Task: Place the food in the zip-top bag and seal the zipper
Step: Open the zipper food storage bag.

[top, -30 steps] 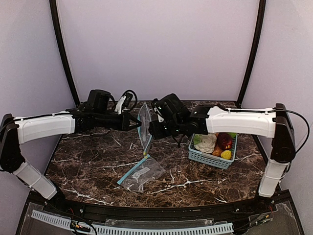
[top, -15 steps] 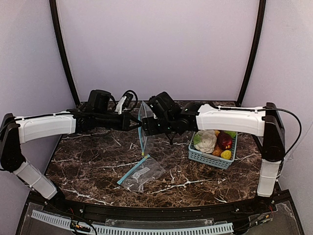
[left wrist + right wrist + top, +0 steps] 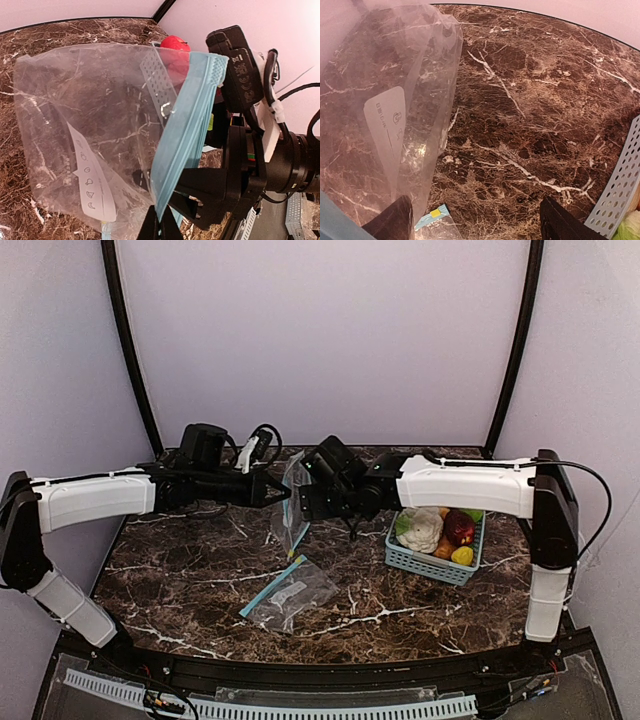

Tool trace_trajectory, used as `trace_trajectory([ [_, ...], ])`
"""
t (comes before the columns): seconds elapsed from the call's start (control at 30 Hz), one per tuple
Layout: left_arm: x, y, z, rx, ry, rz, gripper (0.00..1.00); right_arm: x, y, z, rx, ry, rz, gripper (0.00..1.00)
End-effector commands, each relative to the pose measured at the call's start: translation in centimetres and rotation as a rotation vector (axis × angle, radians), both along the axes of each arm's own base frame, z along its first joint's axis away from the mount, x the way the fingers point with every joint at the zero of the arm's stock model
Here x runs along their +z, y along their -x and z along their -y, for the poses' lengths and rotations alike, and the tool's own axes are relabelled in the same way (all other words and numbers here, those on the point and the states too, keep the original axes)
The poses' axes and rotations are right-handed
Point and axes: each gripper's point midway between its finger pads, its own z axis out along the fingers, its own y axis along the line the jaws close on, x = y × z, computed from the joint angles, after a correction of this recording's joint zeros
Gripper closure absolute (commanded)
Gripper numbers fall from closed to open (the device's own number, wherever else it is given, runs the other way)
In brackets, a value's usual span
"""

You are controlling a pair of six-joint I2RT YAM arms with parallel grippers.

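We see the marble table (image 3: 180,580), with both arms meeting above its middle. The zip-top bag (image 3: 293,515) hangs upright there. The left gripper (image 3: 157,227) is clenched on its blue zipper strip, and the right gripper (image 3: 304,503) is just beside it, fingers spread. A spare bag (image 3: 290,595) lies flat below. The food (image 3: 422,530) sits in the blue basket (image 3: 425,565) at right.

Left arm (image 3: 95,498): rises at the left edge of the overhead view, then runs level toward the centre.
Right arm (image 3: 465,485): rises at the right edge, then runs level toward the centre.
Left gripper (image 3: 283,497): centre of frame, pointing right; fingers (image 3: 150,227) pressed together on the bag (image 3: 100,125) edge.
Right gripper (image 3: 303,505): facing the left one, close by; fingers (image 3: 392,220) spread wide.
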Motion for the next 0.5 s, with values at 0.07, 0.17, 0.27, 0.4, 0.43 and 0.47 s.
trace_trajectory([
  [0.07, 0.8, 1.8, 1.4, -0.104, 0.077, -0.014, 0.99, -0.9, 0.0, -1.7, 0.067, -0.046, -0.027, 0.14],
  [0.17, 1.2, 2.2, 1.8, -0.129, 0.097, -0.013, 0.99, -1.5, -0.3, -1.4, 0.053, -0.033, -0.034, 0.14],
  [0.27, 1.2, 1.8, 1.2, -0.104, 0.056, 0.012, 0.99, -2.4, -0.8, 0.2, 0.006, -0.011, -0.057, 0.14],
  [0.4, 0.9, 0.4, -1.3, 0.02, -0.1, 0.076, 0.99, -2.9, -1.3, 3.3, -0.062, 0.014, -0.067, 0.14],
  [0.43, 0.9, 0.0, -2.3, 0.066, -0.143, 0.091, 0.99, -3.0, -1.4, 4.0, -0.079, 0.025, -0.065, 0.14],
  [0.47, 1.1, -0.2, -2.7, 0.081, -0.167, 0.115, 0.99, -3.1, -1.5, 4.8, -0.096, 0.042, -0.064, 0.14],
])
